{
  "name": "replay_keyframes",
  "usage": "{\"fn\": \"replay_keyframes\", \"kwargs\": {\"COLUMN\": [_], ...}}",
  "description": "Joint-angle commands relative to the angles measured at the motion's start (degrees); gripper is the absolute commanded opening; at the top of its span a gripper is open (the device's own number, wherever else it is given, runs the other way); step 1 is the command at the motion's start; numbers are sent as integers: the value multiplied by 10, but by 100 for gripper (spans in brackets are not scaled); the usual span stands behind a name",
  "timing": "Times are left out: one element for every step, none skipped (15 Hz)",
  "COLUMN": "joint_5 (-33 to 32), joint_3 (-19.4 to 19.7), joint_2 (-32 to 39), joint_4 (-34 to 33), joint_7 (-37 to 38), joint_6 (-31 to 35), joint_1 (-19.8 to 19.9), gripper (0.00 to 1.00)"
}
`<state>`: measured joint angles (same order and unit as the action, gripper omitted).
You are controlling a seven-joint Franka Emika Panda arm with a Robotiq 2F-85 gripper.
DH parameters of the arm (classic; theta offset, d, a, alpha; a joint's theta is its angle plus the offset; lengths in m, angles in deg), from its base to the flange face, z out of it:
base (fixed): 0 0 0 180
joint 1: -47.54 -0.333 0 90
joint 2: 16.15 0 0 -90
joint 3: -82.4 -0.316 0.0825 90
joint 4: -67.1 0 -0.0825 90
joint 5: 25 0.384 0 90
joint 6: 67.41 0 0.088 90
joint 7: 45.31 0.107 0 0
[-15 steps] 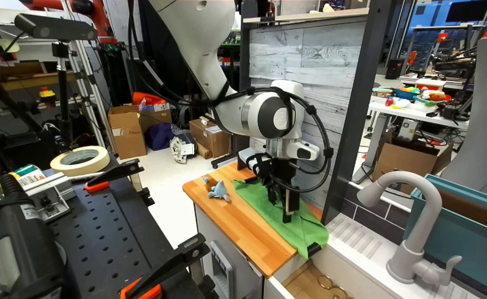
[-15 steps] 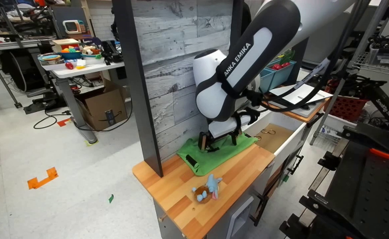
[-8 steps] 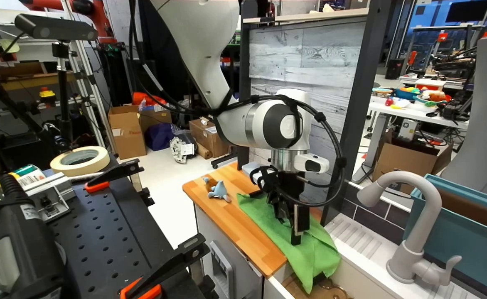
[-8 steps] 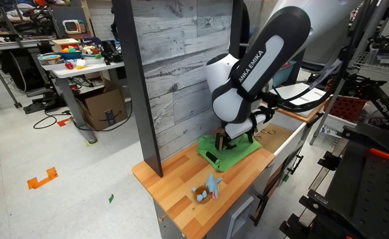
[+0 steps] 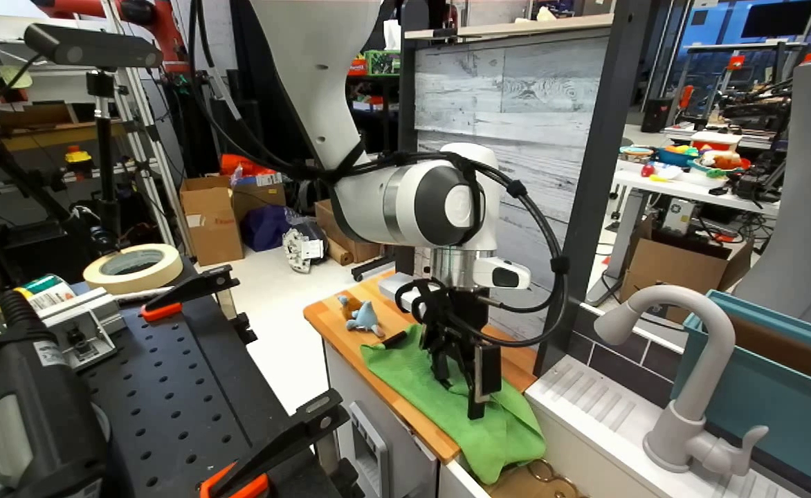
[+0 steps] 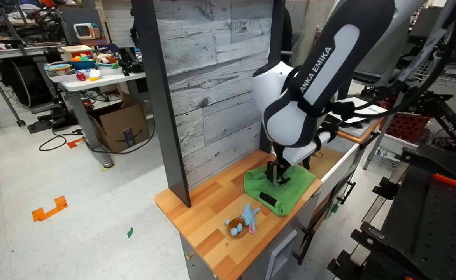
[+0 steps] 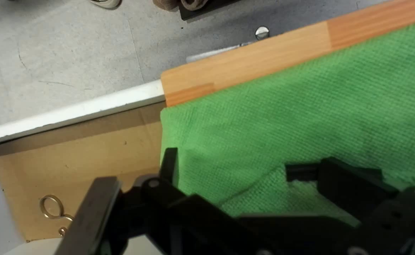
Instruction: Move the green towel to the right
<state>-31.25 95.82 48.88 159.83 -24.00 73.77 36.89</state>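
Note:
The green towel [image 5: 412, 377] lies on the wooden counter [image 5: 326, 311], with one end past the counter's edge over an open drawer. It also shows in an exterior view [image 6: 257, 186], with a black strip along its near end, and fills the right of the wrist view [image 7: 250, 117]. My gripper [image 5: 458, 394] points down onto the towel. In the wrist view the gripper [image 7: 236, 163] has its fingers wide apart, with a fold of towel between them and not pinched. In an exterior view the gripper [image 6: 290, 171] stands over the towel's middle; its fingertips' contact is partly hidden.
A small blue and brown plush toy [image 5: 362, 317] sits on the counter near the towel, also in an exterior view [image 6: 245, 221]. The open drawer [image 7: 76, 159] holds gold rings. A grey wood backboard [image 6: 212, 77] rises behind. A faucet [image 5: 689, 380] and teal bin [image 5: 744, 387] stand beside.
The gripper and towel together first shifted toward the drawer and sink end, then toward the counter's front edge. The towel's end now overhangs the drawer. The plush toy has not moved.

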Motion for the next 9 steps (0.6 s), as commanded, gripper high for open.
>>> {"fn": "replay_keyframes", "kwargs": {"joint_5": [-14,-13,-8,-4,1,6,7,-2,-3], "joint_3": [-1,0,-3,-6,-9,-11,-12,-6,-6], "joint_2": [-55,-66,-87,-112,-139,-165,-191,-115,-133], "joint_4": [77,90,110,135,162,186,207,129,143], "joint_7": [-13,-11,-12,-11,-12,-10,-14,-4,-4], "joint_6": [24,30,40,55,65,77,64,53,51], "joint_1": [-8,-8,-6,-4,-2,0,1,-2,-1], "gripper": [100,100,100,100,100,100,100,100,100]}}
